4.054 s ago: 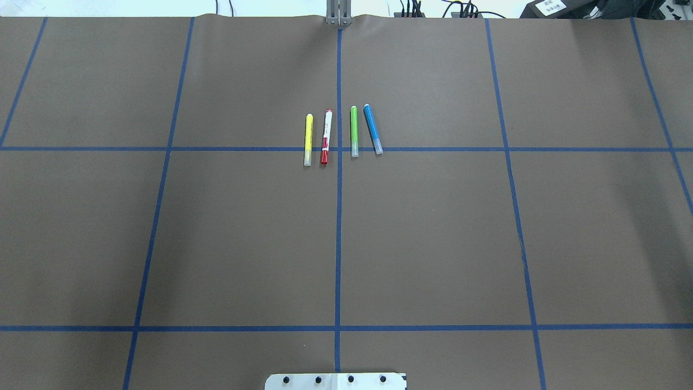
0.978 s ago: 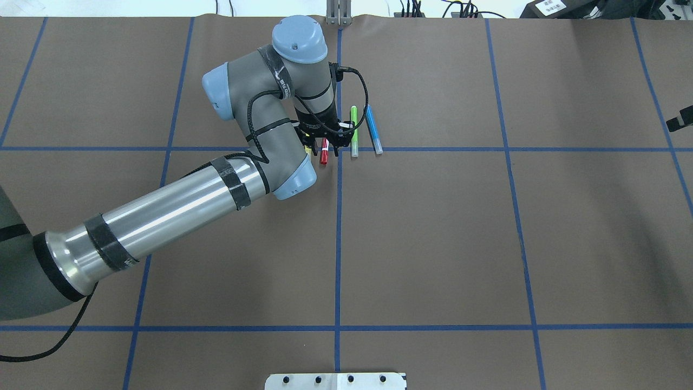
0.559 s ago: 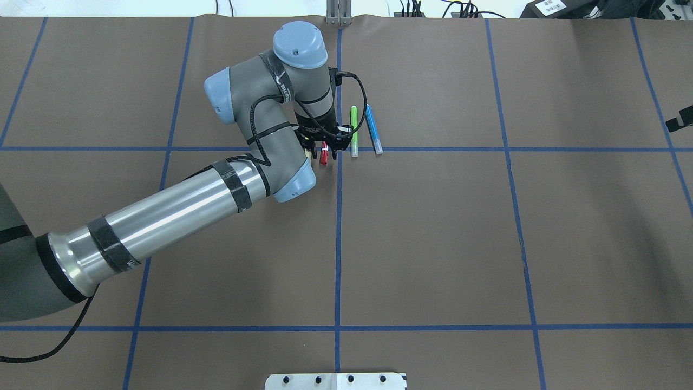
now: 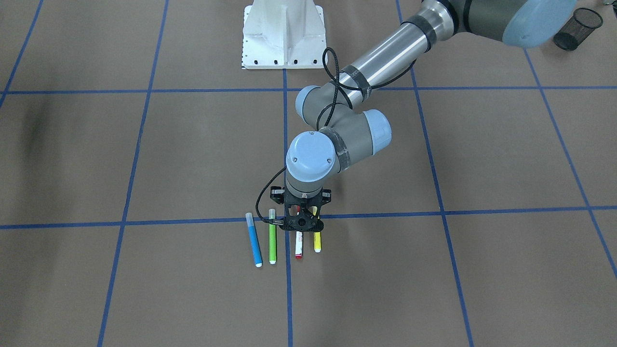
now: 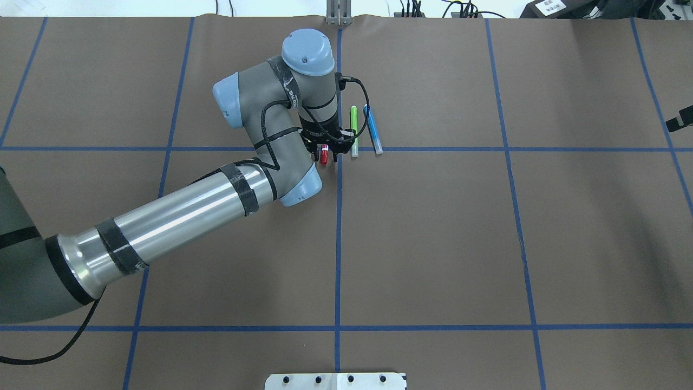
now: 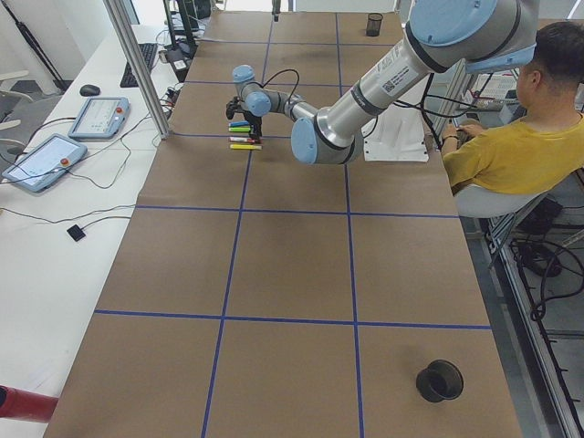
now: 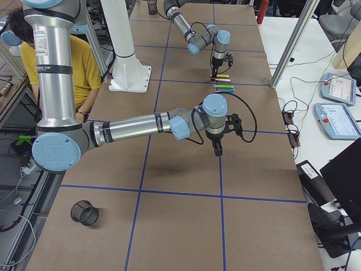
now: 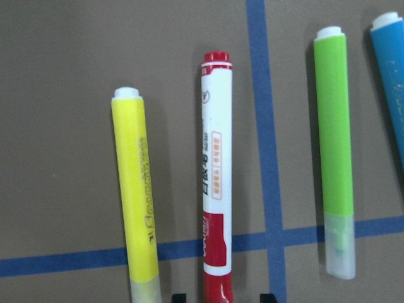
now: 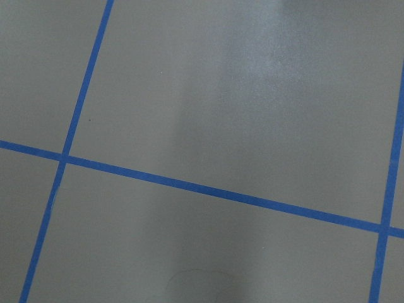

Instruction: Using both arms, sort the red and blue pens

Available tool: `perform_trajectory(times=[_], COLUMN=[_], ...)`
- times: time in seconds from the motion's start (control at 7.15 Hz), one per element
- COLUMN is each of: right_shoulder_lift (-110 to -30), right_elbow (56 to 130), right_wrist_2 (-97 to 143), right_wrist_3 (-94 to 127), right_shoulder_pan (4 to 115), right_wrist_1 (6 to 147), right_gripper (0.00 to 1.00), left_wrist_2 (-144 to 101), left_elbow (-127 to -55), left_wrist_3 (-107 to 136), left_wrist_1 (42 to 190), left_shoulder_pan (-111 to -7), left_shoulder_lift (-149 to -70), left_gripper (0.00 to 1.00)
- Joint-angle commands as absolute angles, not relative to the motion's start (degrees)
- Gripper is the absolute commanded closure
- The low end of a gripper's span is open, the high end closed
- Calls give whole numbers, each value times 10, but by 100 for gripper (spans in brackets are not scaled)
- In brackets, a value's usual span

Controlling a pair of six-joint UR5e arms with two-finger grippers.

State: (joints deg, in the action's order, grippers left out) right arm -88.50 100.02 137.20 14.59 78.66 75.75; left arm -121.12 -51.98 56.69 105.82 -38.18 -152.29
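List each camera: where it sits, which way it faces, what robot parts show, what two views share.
Front-facing: across the table, facing the pedestal; left arm on its right.
Overhead: behind the robot, looking forward-down; left arm from left.
Exterior left: table end; left arm near.
Exterior right: opposite end; right arm near.
Left wrist: down on red pen; fingertips flank it.
Right wrist: down on table; no robot part.
Shared: front-facing and overhead show left gripper over red pen.

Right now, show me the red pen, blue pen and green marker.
red pen (image 8: 216, 183), left wrist view, white barrel.
blue pen (image 4: 254, 241), front-facing view, blue barrel.
green marker (image 8: 334, 126), left wrist view, green barrel.
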Motion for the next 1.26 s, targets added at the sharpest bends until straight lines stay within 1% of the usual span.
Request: perform_trajectory(times=[0.0,0.14,0.7,0.84,0.98,1.12], right_shoulder_lift=[-885,-885,-885,-885,-885,-885], right_elbow=[1000,999,998,998,998,998], right_wrist_2=[1372,1372,1372,1372,1372,1373], right_wrist_3=[146,146,146,146,146,146], right_shoulder_pan=[787,787,787,787,787,787], right_wrist_1=[758,758,758,757,758,757], right_gripper=[1,1,1,1,1,1], left_wrist_2=[-1207,-1207,-1207,-1207,-1207,-1207], left_elbow=[-517,-517,-517,-517,-519,-523], left_wrist_3=[567,567,568,568,569,569], left_wrist_1=[1058,1057,1056,1056,1056,1055], left_shoulder_pan=[-378,-378,-378,-378,-378,-378], left_shoulder_lift=[-1523,-1523,-1523,-1523,-1523,-1523], left_gripper=[54,54,64,70,81,95])
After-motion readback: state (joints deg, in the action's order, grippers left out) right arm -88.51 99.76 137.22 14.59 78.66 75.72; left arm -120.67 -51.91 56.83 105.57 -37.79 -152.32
